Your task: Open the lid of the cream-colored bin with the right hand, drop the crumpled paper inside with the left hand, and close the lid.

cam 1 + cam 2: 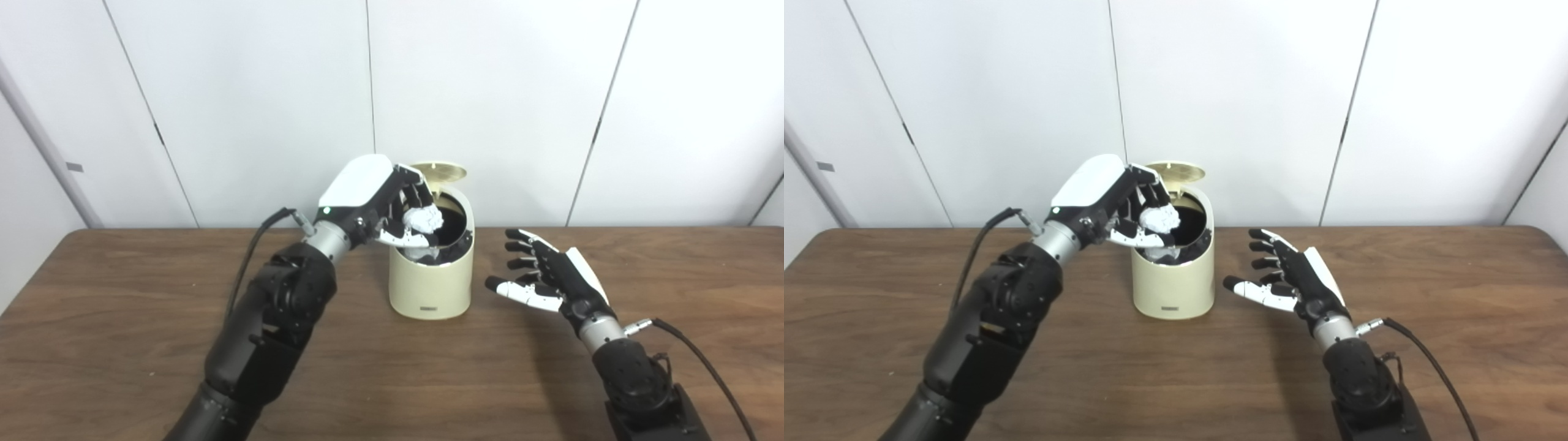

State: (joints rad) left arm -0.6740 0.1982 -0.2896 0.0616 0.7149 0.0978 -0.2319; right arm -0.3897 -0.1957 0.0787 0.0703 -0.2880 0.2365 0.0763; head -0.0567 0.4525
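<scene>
While its lid (436, 172) stands open at frame centre, the cream bin (432, 269) has the left hand (383, 202) gripping crumpled paper (424, 218) over its mouth; right hand (545, 275) waits beside, fingers spread, empty.

Left hand (392, 208) raised, palm down, fingers curled shut around paper ball (424, 218). Right hand (548, 275) low, open, fingers spread apart.
</scene>
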